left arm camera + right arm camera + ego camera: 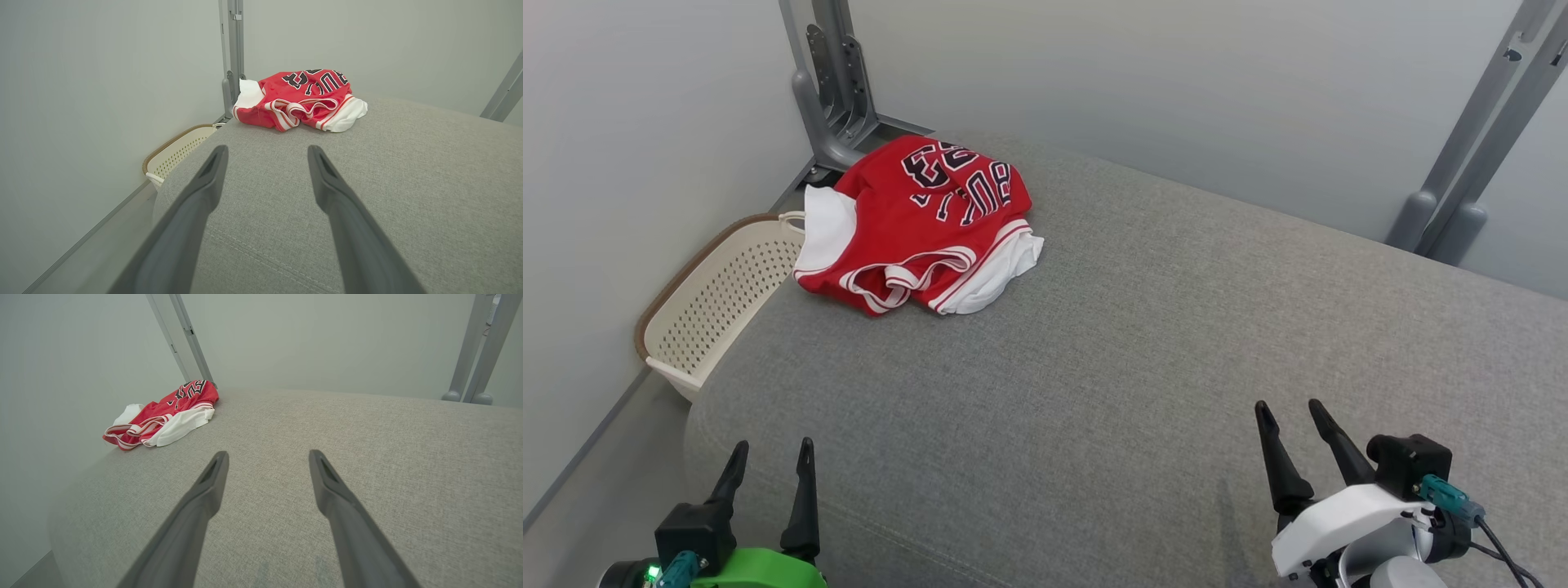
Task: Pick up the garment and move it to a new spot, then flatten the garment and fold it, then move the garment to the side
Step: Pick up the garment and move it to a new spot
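Note:
The garment is a red jersey with white trim and dark lettering. It lies crumpled at the far left corner of a grey padded surface. The left wrist view has the garment ahead of the fingers, and the right wrist view has the garment far off to the left. My left gripper hovers open over the near left edge, nothing between its fingers. My right gripper stands open at the near right, also holding nothing. Both are well short of the garment.
A cream perforated basket with a brown rim sits on the floor left of the surface, just below the garment. Grey metal posts stand at the back left corner and others at the back right. Pale walls close in behind and left.

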You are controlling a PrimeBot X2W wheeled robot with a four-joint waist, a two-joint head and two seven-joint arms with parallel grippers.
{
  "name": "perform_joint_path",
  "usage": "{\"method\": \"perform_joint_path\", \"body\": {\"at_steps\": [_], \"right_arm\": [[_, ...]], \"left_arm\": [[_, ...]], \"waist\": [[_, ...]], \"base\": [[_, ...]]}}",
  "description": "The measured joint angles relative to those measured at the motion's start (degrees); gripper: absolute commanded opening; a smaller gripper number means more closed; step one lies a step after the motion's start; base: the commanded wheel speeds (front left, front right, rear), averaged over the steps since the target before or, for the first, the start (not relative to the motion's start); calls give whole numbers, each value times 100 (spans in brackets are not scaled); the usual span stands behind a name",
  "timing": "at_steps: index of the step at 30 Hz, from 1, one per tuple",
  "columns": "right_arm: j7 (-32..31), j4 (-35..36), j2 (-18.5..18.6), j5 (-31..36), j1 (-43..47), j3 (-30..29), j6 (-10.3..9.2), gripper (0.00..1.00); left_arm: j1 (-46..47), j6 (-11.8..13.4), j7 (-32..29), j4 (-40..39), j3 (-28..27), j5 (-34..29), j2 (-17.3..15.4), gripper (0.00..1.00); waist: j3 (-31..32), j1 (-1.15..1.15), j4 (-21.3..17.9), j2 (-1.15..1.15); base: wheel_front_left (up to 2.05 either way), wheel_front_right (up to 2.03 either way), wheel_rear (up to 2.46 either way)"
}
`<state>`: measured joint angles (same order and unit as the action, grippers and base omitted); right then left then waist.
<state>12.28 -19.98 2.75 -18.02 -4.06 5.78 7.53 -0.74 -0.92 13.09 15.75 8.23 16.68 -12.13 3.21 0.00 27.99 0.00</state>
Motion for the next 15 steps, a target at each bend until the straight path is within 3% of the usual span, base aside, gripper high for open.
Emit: {"method": "perform_joint_path", "body": {"at_steps": [9, 15], "right_arm": [[-5, -43, 1, 46, -3, 14, -1, 100], [-119, 67, 0, 172, 38, -40, -1, 100]], "left_arm": [[-15, 110, 0, -5, 14, 77, 49, 100], [355, 59, -500, 324, 142, 122, 66, 100]], "waist": [[-55, 0, 52, 0], [-87, 0, 54, 0]], "base": [[0, 0, 0], [0, 0, 0]]}}
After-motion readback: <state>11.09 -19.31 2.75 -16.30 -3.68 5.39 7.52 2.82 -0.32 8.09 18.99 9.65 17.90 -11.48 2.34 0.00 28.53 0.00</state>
